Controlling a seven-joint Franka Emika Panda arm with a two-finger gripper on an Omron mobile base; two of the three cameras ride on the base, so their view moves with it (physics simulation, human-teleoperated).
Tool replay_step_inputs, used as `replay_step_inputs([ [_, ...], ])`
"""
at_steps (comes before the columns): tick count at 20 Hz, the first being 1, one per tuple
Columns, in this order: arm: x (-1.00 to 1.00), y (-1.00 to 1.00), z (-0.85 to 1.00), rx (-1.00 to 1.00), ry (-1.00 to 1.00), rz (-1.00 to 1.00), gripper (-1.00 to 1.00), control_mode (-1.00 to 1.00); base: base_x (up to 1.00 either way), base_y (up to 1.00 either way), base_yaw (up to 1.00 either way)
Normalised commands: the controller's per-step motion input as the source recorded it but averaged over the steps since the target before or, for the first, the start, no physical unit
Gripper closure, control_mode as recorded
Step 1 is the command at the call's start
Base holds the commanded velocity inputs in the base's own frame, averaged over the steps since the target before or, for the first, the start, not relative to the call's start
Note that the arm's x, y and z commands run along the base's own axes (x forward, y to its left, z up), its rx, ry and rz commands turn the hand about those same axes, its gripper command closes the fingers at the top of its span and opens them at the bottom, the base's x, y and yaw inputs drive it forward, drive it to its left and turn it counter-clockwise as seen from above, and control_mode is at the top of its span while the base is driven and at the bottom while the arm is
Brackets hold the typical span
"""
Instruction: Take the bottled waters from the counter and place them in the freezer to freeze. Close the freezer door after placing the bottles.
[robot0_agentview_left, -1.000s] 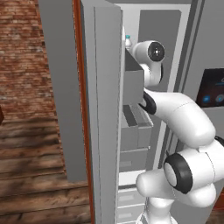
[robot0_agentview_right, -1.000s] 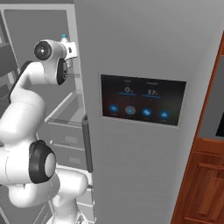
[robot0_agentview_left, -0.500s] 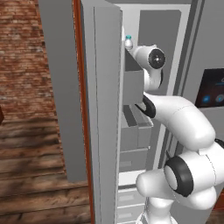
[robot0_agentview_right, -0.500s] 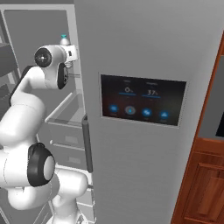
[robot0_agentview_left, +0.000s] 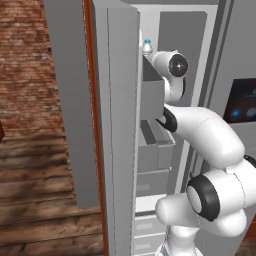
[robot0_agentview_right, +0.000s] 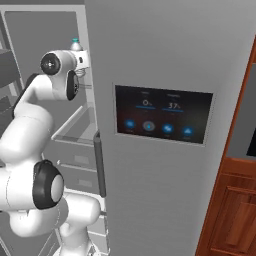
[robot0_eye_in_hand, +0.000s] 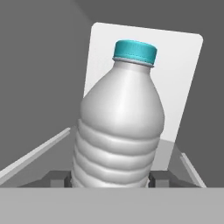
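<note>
Kitchen, brick wall to left; freezer (robot0_agentview_left: 180, 60) compartment open, freezer door (robot0_agentview_left: 120, 125) swung wide. Fingers (robot0_eye_in_hand: 57, 178) clamped on bottled water (robot0_eye_in_hand: 119, 127) at lower body, bottle upright, cap (robot0_agentview_left: 147, 42) up so it can stand. Holding it high inside freezer, over upper shelf; seems not yet set down

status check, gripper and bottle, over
Gripper shut on bottled water, upright, up inside the freezer. Freezer door open. Nothing blocking.
</note>
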Motion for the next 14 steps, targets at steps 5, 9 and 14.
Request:
replay_step_inputs([
  [5,-0.65,0.00,0.00,0.00,-0.05,0.00,-1.00,-1.00,0.00,0.00,0.00],
  [9,-1.00,0.00,0.01,0.07,-0.04,-0.01,-1.00,-1.00,0.00,0.00,0.00],
  [14,-1.00,0.00,0.00,0.17,0.05,-0.15,-1.00,-1.00,0.00,0.00,0.00],
])
